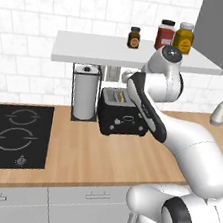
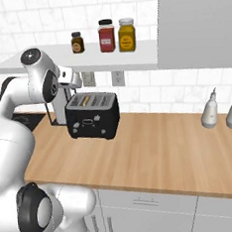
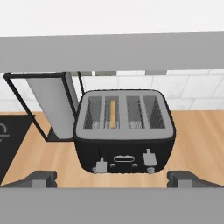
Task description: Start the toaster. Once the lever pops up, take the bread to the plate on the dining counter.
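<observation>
A black boxy four-slot toaster [image 3: 124, 131] is set on the light wooden table [image 2: 156, 149] below a white-tiled wall [image 1: 33, 6]; no writing is legible. The fingers [image 3: 111, 178] are held wide open, empty.

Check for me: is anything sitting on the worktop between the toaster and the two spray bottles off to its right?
No. In the right base view the worktop between the toaster and the spray bottles is bare wood.

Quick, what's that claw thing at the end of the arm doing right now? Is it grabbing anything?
Tool: open wide and empty, hanging above the toaster, which has the bread in a slot.
</observation>
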Robot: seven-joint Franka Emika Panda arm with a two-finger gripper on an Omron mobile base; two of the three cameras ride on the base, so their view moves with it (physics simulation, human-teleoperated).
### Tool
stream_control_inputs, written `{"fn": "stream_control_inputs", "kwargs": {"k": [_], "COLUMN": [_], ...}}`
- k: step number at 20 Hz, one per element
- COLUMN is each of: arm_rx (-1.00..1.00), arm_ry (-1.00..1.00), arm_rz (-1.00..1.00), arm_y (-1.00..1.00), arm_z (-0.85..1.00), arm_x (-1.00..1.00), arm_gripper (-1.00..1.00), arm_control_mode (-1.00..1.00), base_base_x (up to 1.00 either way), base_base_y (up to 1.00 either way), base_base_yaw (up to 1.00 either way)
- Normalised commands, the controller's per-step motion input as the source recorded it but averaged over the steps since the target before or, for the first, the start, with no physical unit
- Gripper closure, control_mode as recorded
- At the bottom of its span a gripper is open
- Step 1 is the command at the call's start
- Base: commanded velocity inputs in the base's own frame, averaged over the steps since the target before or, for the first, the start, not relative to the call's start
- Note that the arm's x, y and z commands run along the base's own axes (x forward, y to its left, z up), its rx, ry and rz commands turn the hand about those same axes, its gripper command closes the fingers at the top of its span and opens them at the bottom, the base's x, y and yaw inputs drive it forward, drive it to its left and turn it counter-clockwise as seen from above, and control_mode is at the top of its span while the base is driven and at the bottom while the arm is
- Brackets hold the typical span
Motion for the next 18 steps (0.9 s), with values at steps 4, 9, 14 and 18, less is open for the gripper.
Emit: {"fn": "stream_control_inputs", "kwargs": {"k": [4, 9, 14, 18], "arm_rx": [0.00, 0.00, 0.00, 0.00], "arm_ry": [0.00, 0.00, 0.00, 0.00], "arm_rz": [0.00, 0.00, 0.00, 0.00], "arm_y": [0.00, 0.00, 0.00, 0.00], "arm_z": [0.00, 0.00, 0.00, 0.00], "arm_x": [0.00, 0.00, 0.00, 0.00], "arm_gripper": [-1.00, -1.00, -1.00, -1.00], "arm_control_mode": [-1.00, -1.00, -1.00, -1.00], "base_base_x": [0.00, 0.00, 0.00, 0.00], "base_base_y": [0.00, 0.00, 0.00, 0.00], "base_base_yaw": [0.00, 0.00, 0.00, 0.00]}}
